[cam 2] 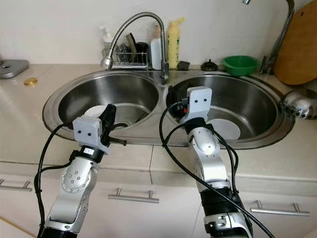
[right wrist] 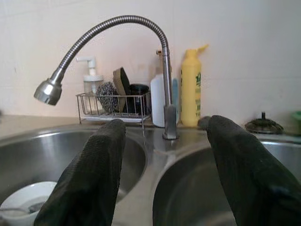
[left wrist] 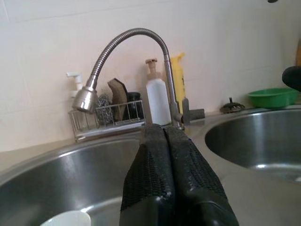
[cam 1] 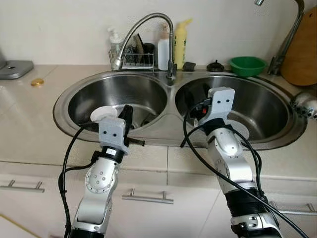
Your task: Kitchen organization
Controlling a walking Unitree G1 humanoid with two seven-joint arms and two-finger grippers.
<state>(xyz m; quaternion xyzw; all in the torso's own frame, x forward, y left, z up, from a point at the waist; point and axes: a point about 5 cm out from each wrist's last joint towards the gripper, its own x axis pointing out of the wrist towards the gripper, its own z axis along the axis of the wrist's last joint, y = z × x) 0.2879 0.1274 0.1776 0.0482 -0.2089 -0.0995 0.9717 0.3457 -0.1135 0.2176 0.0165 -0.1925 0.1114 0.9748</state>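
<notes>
Soft, even daylight fills the room, bright on the pale wall and surface [cam 1: 29, 124]. The steel sink [cam 1: 173, 116] carries gentle sheen with darker shade inside both bowls. Head views are sharp. In the wrist views the near black fingers [right wrist: 94, 179] look slightly soft.
</notes>
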